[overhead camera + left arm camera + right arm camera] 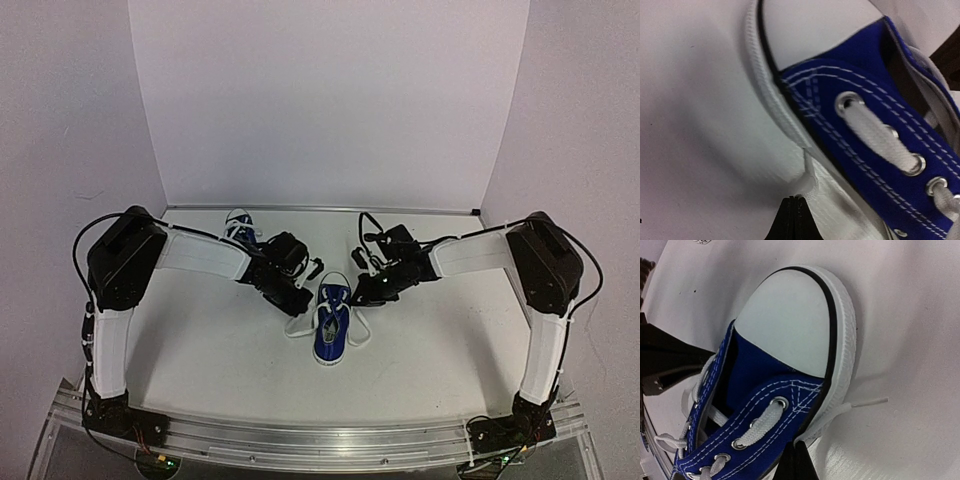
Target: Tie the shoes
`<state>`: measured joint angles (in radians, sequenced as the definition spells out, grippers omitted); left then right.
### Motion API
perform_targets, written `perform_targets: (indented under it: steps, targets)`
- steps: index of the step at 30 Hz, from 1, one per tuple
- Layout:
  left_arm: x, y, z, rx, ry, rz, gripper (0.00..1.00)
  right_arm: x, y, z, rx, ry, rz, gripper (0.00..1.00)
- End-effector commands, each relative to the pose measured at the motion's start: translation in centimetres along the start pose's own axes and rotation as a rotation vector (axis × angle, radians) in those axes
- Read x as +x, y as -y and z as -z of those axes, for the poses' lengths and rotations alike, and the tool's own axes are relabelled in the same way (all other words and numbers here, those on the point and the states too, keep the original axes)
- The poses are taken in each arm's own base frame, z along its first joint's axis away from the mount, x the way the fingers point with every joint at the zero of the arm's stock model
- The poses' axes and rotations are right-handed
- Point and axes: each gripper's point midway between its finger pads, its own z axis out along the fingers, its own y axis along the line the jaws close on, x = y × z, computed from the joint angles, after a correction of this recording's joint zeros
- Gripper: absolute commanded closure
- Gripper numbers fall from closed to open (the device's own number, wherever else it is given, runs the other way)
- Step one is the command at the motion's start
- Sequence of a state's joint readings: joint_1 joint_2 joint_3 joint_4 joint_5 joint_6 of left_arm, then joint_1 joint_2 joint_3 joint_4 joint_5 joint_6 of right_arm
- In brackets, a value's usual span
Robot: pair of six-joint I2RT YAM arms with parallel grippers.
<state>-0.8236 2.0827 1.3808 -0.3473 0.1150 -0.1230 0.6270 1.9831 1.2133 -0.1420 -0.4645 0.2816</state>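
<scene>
The white table (215,365) runs from the metal rail (320,438) at its near edge, where the arm bases sit, back to the seam (320,208) under the white backdrop. Bare surface lies in front of the near shoe's toe and out to either side beneath the forearms. The near shoe (331,328) sits mid-table, toe toward the backdrop, its laces splayed on the surface. The second shoe (240,228) lies near the back seam, partly hidden behind the left arm. Both arms converge on the near shoe from opposite flanks. The left gripper (795,209) has its fingers pressed together just beside the sole. A white strand (810,175) meets the tips, and whether it is pinched cannot be told. The right gripper (797,452) is closed at the opposite sole edge by the front eyelets, nipping the white lace (850,407), whose tip trails across the table.
</scene>
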Motion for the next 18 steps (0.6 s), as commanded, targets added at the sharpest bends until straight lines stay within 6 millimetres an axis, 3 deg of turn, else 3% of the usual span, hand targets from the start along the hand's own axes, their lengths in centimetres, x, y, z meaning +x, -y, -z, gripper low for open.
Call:
perform_targets:
  steps: [1,11,18]
  targets:
    - [-1.7,3.3,1.4,0.093,0.069,-0.056,1.0,1.2,-1.9,0.1,-0.039,-0.002,0.007,1.0]
    - [1.1,6.9,2.3,0.177,0.033,-0.097,1.0,4.3,-4.6,1.6,-0.069,-0.008,-0.007,1.0]
    - [1.7,8.3,3.0,0.204,0.041,-0.093,1.0,6.6,-6.6,0.9,-0.088,-0.044,-0.007,1.0]
